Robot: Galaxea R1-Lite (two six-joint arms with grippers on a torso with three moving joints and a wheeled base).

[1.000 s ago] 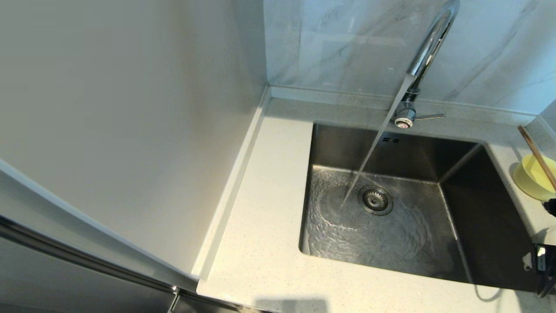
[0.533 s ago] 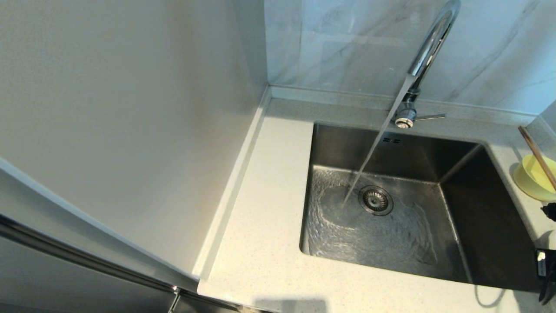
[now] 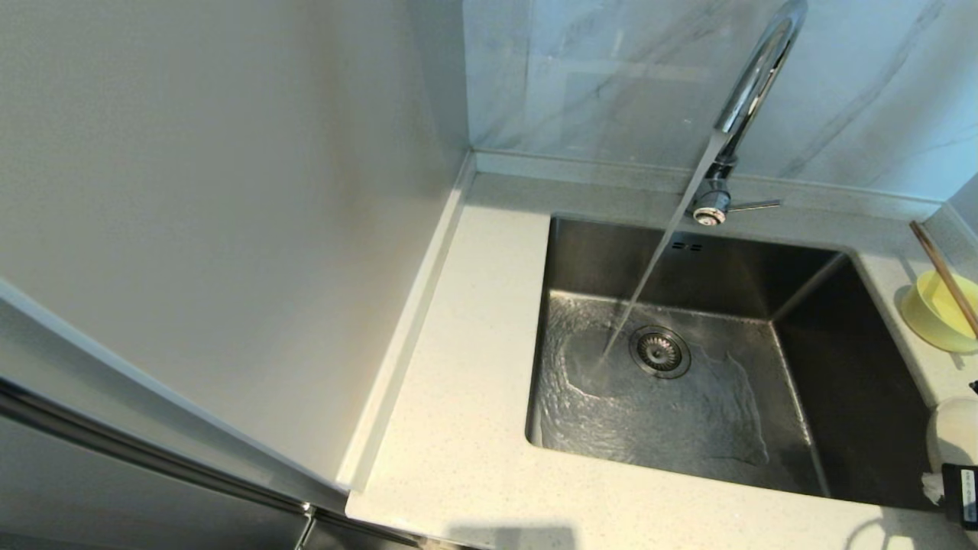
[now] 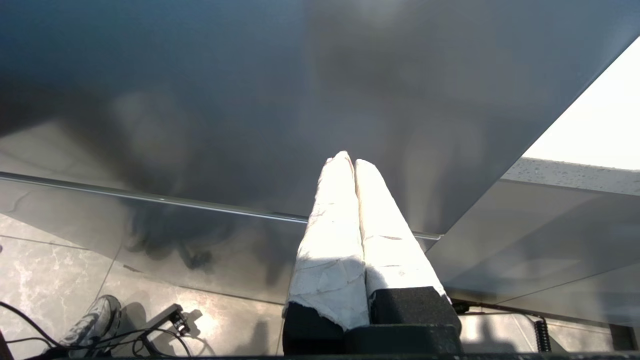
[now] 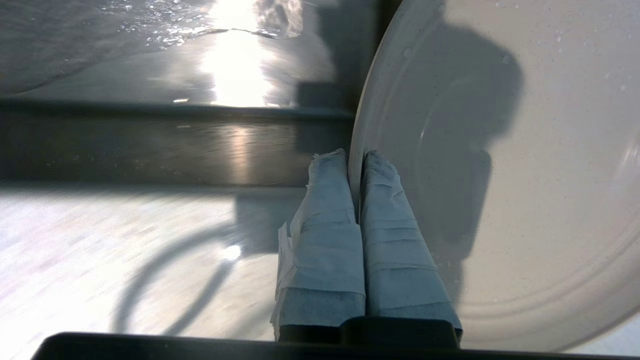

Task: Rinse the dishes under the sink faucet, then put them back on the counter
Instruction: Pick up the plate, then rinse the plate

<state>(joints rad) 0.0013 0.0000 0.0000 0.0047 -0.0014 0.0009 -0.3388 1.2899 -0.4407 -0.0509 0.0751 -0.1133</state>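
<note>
The chrome sink faucet [image 3: 752, 76] is running, and its stream lands just left of the strainer drain [image 3: 660, 351] in the steel sink [image 3: 840, 382]. My right gripper [image 5: 354, 160] is shut on the rim of the cream-white plate [image 5: 525, 175], held beside the sink over the counter's near right part. In the head view only a sliver of the plate [image 3: 951, 428] shows at the right edge. The pale-yellow bowl [image 3: 936, 309] stands on the counter [image 3: 474, 367] right of the sink, with the chopsticks [image 3: 943, 275] leaning in it. My left gripper [image 4: 349, 161] is shut and empty.
The faucet's side lever [image 3: 752, 205] points right at its base. A tall pale panel [image 3: 229, 229] walls off the counter's left side. Grey-veined tiles [image 3: 611, 76] rise behind the raised back edge. The left arm hangs low before a cabinet front [image 4: 250, 100], above a tiled floor.
My right gripper has drawn back to the right, so less of its black body shows at the frame edge and the plate's rim now appears there. Water keeps flowing.
</note>
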